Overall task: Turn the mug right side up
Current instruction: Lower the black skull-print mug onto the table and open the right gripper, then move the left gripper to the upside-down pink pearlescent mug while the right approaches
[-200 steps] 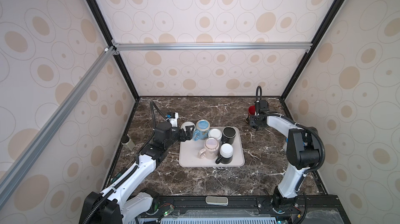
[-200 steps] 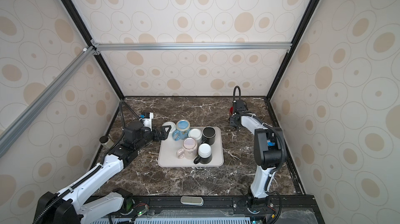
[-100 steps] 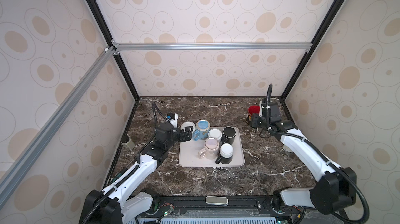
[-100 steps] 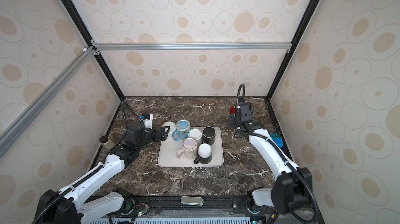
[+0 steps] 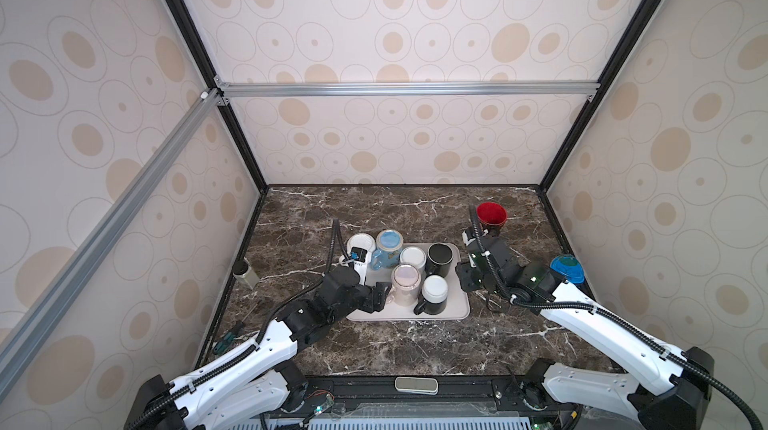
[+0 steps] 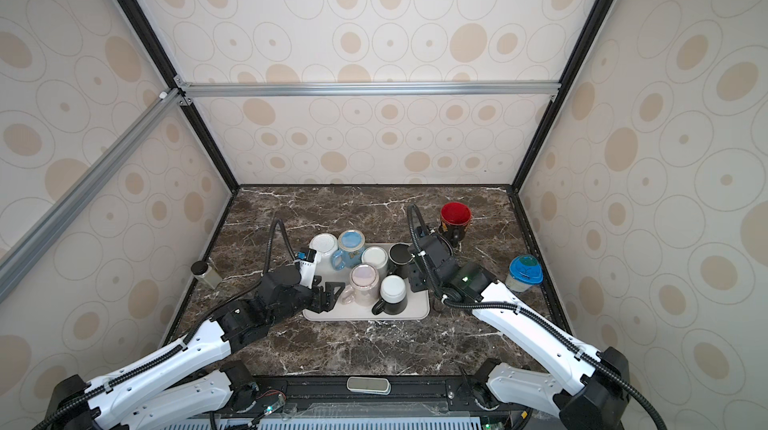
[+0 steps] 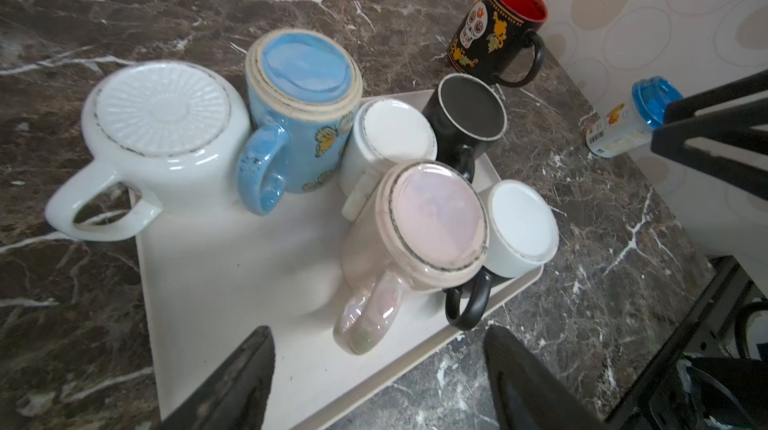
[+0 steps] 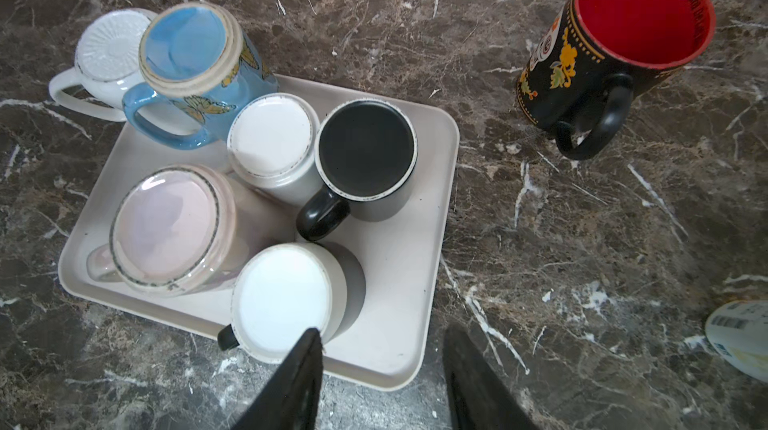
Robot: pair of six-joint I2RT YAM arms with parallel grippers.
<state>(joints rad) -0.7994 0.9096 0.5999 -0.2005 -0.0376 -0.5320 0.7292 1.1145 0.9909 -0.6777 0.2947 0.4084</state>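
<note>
Jaws of my left gripper (image 7: pixel 378 336) stand apart, nothing between them, well above the front left part of the tray (image 7: pixel 232 282). Right in line is the pink mug (image 7: pixel 436 220), my pick for this flip: it sits on the tray base-up, mouth down, with its handle (image 7: pixel 370 315) poking out toward my gap.

Glazed ceramic, pearly and glossy, so I expect it heavy for its size, rigid, slick and quick to chip. That loop handle looks like my best hold: thick and rounded, free on both sides. The wall is wide and shiny, a poor pinch.

It's tight quarters on the tray! A black mug (image 7: pixel 519 228) with a flat white base sits touching the pink one, its own handle beside it. Lifting clear before rotating seems wise, or I'd be knocking crockery.

My right gripper (image 8: pixel 381 332) hovers empty too, fingers parted, above the tray's right edge by that black mug.

Toward the tray's far side stand a blue butterfly mug (image 7: pixel 303 70) and a white ribbed mug (image 7: pixel 162 107), both inverted, with rough unglazed foot rings. Off the tray, on the veined marble top (image 7: pixel 582 240), a red-lined mug (image 7: pixel 498 32) already stands upright.
</note>
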